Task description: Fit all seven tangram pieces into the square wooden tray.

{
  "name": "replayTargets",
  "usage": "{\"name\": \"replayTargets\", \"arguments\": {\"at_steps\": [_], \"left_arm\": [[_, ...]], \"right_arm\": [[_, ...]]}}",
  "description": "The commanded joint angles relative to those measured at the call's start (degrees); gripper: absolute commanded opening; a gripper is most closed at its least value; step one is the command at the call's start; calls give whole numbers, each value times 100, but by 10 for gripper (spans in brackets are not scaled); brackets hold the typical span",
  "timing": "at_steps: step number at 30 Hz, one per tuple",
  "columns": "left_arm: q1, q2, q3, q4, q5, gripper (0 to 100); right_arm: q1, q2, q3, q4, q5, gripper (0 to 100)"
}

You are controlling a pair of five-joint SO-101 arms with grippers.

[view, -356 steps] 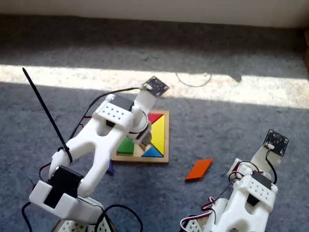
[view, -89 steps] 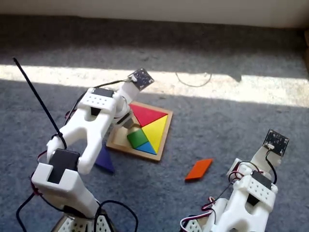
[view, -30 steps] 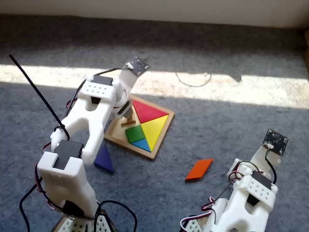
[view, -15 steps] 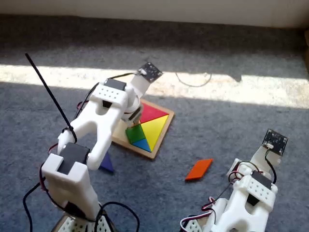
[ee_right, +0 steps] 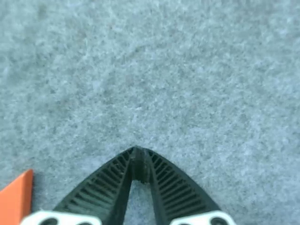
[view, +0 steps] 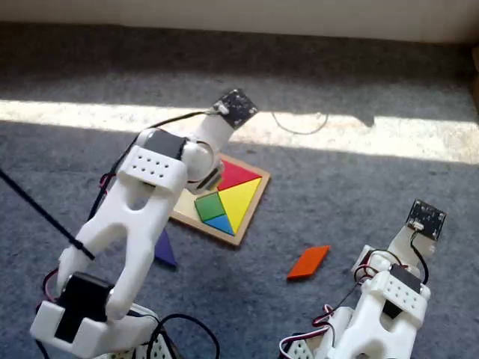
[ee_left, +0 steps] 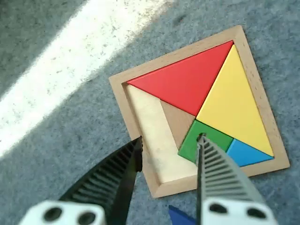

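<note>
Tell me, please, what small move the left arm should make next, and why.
Probably move the left gripper toward the dark blue piece on the carpet beside the tray. The gripper hangs open and empty over the tray's bare part, so it has nothing to place, and that piece is the nearest loose one; the orange piece lies farther off.

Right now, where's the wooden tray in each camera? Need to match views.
High view: wooden tray sits left of centre, turned like a diamond.
Left wrist view: tray takes up the middle, beyond the open left hand.
Right wrist view: not in it.
Shared landmark: the red triangle inside the tray.
</note>
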Motion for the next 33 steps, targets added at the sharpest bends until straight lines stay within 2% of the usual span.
{"name": "replayTargets", "arguments": {"at_steps": [1, 8, 15, 20, 22, 26, 33], "left_arm": [[-576, -1086, 57, 501, 158, 213], [-1745, -2818, 1262, 554, 290, 216], [-3037, -4163, 2668, 519, 299, 217], [-3741, -4576, 3556, -44, 290, 218], [-3934, -4602, 3881, -290, 281, 218], [-4119, -4602, 4453, -607, 273, 218], [-4198, -4637, 5297, -1064, 299, 218]], "right_arm": [[-75, -75, -365, 215, 53, 5], [-655, -66, -2176, 2237, 62, 6], [-1974, -66, -3398, 3749, -35, 7], [-2897, -48, -3495, 3820, -1292, 7], [-3222, -66, -3495, 3767, -1565, 7], [-3670, -31, -3415, 3468, -1802, 7], [-3697, -4, -3029, 3459, -2040, 16]]}}
